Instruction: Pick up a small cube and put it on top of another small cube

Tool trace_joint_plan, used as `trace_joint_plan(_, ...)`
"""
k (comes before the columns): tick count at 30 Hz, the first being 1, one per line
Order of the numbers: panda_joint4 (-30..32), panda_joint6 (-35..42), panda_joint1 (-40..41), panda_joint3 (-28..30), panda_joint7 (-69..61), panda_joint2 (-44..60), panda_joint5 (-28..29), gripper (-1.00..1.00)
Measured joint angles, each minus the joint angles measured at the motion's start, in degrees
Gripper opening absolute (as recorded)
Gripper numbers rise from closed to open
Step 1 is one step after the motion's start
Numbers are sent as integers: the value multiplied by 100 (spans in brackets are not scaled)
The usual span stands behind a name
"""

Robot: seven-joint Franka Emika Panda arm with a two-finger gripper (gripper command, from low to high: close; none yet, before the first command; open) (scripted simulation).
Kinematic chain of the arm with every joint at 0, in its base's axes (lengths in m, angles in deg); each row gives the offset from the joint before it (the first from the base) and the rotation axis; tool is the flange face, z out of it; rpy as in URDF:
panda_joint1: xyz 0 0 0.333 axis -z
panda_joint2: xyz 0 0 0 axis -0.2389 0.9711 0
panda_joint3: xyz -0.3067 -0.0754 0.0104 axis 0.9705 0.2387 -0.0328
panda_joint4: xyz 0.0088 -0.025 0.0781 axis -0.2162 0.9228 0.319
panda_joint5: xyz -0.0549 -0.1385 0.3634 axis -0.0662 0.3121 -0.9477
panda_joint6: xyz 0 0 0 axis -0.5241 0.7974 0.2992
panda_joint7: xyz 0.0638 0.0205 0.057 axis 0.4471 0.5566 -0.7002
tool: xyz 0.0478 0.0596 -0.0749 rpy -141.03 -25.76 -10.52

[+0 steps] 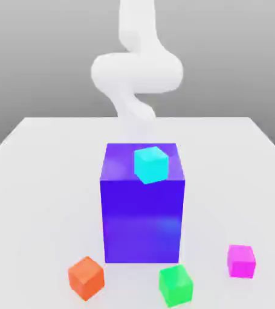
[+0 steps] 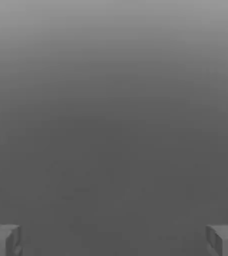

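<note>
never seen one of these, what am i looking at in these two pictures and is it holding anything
These are simulator renders of a white robot arm at a white table. The exterior view looks at the scene from off the arm. On the table stands a big blue block with a cyan cube on top. In front of the block lie an orange cube, a green cube and a magenta-pink cube. The hand view comes from a camera on the arm's hand: the gripper is open, its two grey fingertips wide apart, holding nothing.
</note>
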State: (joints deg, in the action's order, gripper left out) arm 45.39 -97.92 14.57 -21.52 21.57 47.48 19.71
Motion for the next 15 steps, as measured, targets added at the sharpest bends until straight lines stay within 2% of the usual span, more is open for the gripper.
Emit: trace_joint_plan(15,743,-1361,147,-1605,2412,3139,780,0)
